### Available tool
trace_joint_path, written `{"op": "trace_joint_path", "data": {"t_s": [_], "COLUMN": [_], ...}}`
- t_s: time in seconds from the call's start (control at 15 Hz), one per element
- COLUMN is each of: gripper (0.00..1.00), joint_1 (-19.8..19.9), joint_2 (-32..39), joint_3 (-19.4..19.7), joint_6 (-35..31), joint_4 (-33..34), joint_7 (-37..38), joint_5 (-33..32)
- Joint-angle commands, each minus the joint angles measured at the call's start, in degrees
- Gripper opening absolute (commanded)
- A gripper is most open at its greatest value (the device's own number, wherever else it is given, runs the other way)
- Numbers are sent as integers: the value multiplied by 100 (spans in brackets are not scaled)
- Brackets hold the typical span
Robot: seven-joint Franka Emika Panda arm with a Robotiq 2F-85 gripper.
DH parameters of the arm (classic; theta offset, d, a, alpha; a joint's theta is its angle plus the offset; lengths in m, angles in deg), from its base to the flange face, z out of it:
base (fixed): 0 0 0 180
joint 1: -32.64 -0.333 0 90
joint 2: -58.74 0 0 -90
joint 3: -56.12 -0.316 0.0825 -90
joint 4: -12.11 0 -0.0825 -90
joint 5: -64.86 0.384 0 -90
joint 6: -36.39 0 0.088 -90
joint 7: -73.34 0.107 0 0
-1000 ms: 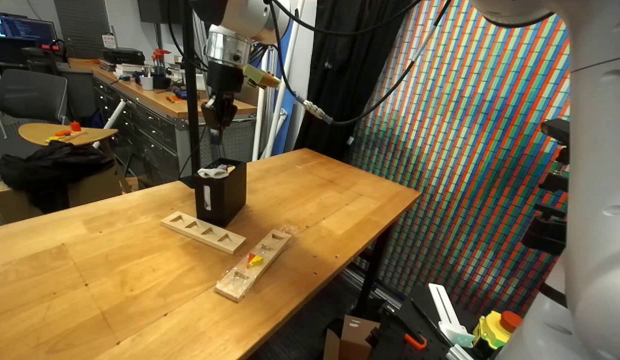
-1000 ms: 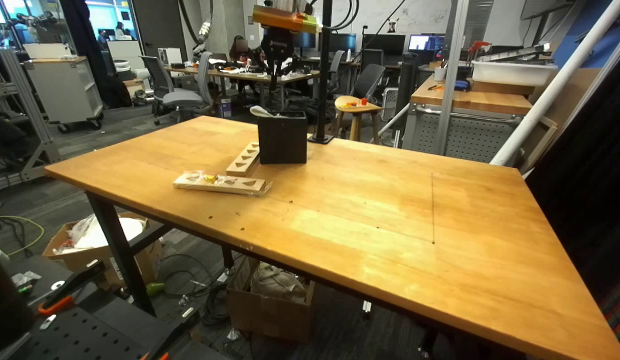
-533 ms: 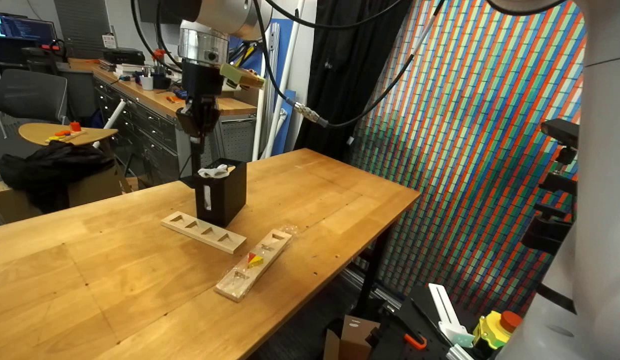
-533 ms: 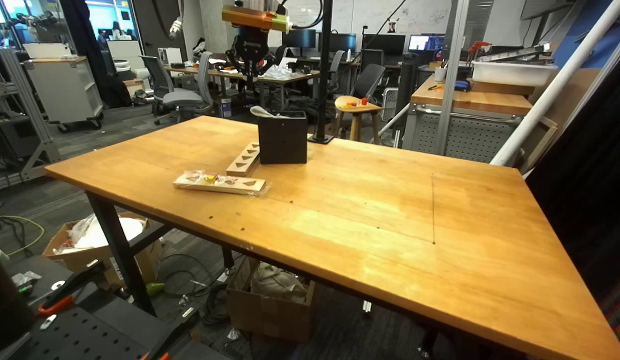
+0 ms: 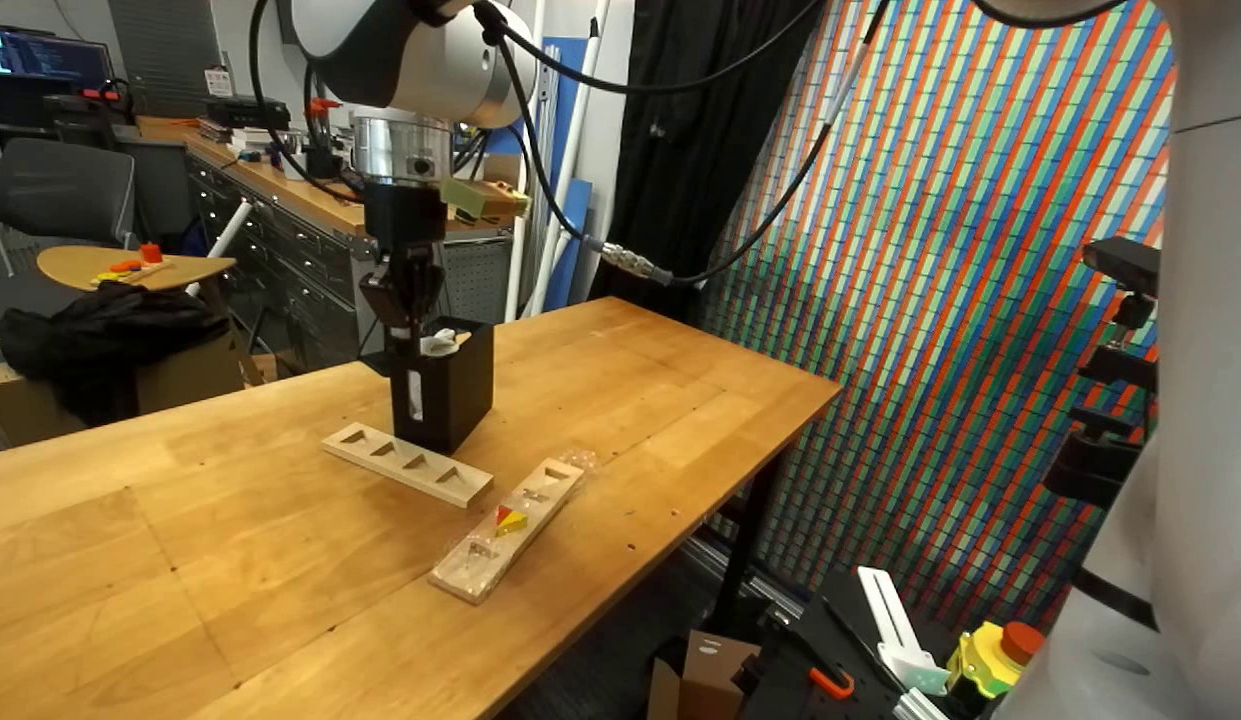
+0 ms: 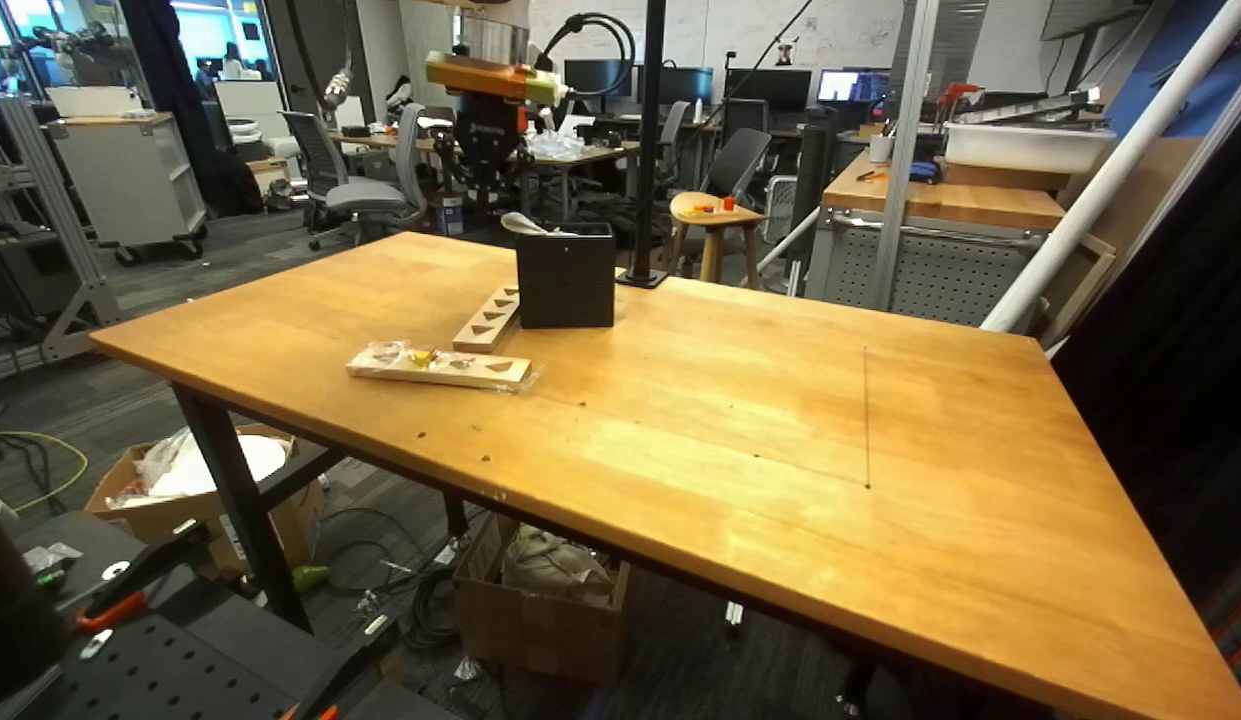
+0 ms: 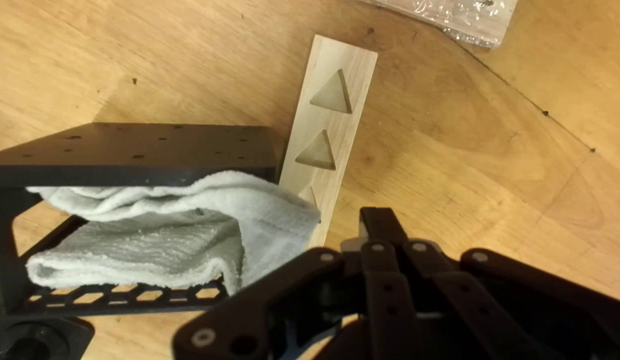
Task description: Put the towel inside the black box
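Two wooden strips (image 5: 401, 460) lie near the black box (image 6: 566, 282), one plastic-wrapped.

A smooth white arm (image 5: 1210, 350) has a round, shiny silver wrist (image 5: 402, 148), a long, curvy black cable (image 5: 690, 280) with a silver metal plug (image 5: 628, 262), and a black gripper (image 7: 382, 225) with little round grey screws (image 7: 204, 336).

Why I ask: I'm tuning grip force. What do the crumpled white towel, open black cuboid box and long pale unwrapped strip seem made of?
Crumpled white towel: probably cotton terry; fuzzy, matte surface.
Black cuboid box: matte, likely plastic from its honeycomb cutouts, possibly painted metal.
Long pale unwrapped strip: wood, apparently unvarnished; faint grain, little shine.
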Motion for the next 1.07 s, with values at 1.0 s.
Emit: {"op": "trace_joint_path", "data": {"t_s": [1.0], "gripper": [0], "joint_1": [119], "joint_2": [182], "joint_3": [54], "joint_6": [-257], "joint_4": [318], "joint_7": [-238], "joint_5": [-422]}}
